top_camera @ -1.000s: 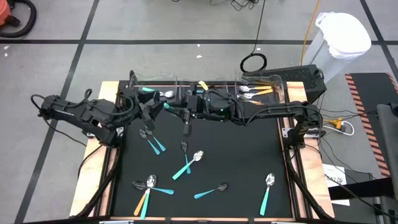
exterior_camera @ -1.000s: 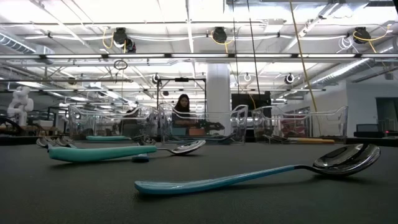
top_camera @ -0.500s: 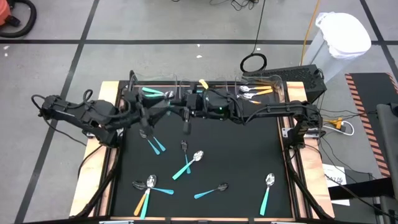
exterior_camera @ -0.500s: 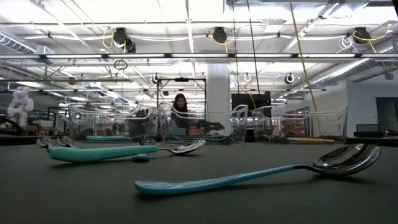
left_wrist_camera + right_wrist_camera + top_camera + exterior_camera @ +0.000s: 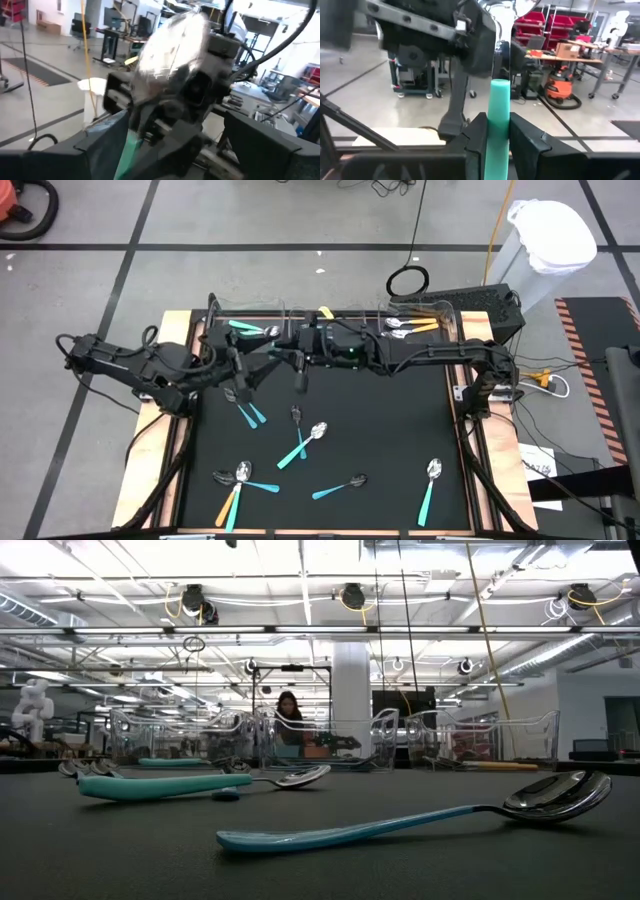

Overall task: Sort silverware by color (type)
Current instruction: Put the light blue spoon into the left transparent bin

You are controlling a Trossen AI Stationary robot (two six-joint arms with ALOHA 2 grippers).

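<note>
The right gripper [image 5: 275,350] is reaching across the far side of the black mat [image 5: 400,430], near the clear bins [image 5: 300,315] along the mat's far edge. Its jaws are clenched on a teal-handled utensil [image 5: 499,125]; in the right wrist view the teal handle is standing straight up between the two dark fingers [image 5: 475,137]. The left gripper [image 5: 240,375] is hovering just beside it, over the mat's far left part, its jaws spread wide and holding nothing.

The rest of the silverware is lying around the mat. Two blue-handled spoons [image 5: 248,412] are lying side by side just below the left gripper. A teal spoon [image 5: 303,444] is lying at the mat's middle, another teal spoon [image 5: 340,486] nearer the front edge, and one more [image 5: 430,485] toward the front right. At the front left, an orange-handled spoon [image 5: 228,502] is lying against blue-handled ones [image 5: 255,485]. Teal pieces [image 5: 245,328] are resting in a far-left bin, orange-handled pieces [image 5: 420,326] in a far-right bin.

In the low view a blue-handled spoon [image 5: 400,823] is lying closest. No brand, label or writing can be read anywhere.
</note>
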